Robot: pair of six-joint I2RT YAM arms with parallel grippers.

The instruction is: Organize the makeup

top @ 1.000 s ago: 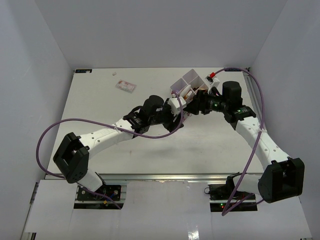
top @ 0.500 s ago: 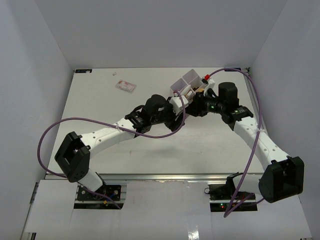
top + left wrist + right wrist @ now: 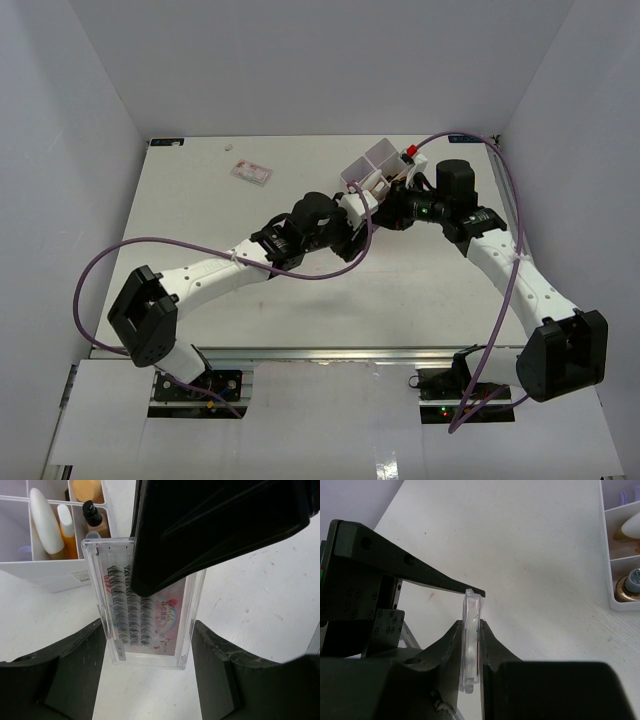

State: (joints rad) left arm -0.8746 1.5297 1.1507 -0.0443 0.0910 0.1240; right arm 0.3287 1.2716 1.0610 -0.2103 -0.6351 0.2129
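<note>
A clear flat case of false lashes [image 3: 145, 615] hangs above the table between my two grippers. My left gripper [image 3: 148, 645] spans its width, a finger against each long edge. My right gripper [image 3: 472, 625] is shut on the two flat faces of the case [image 3: 471, 640]; in the left wrist view its black finger [image 3: 210, 525] covers the case's upper part. Both grippers meet beside the white compartment box [image 3: 375, 160]. In the box [image 3: 50, 572] stand a white-capped bottle [image 3: 45, 517], an orange tube [image 3: 67, 527], a beige dark-capped bottle [image 3: 95, 522] and a tan sponge [image 3: 87, 489].
A second flat lash case [image 3: 251, 172] lies on the table at the back left, with a small white bit [image 3: 229, 147] beyond it. The box stands at the back, right of centre. Grey walls close in the table on three sides.
My right gripper has shifted a little left and closed on the case's faces. The left gripper has kept its spread and barely moved.
</note>
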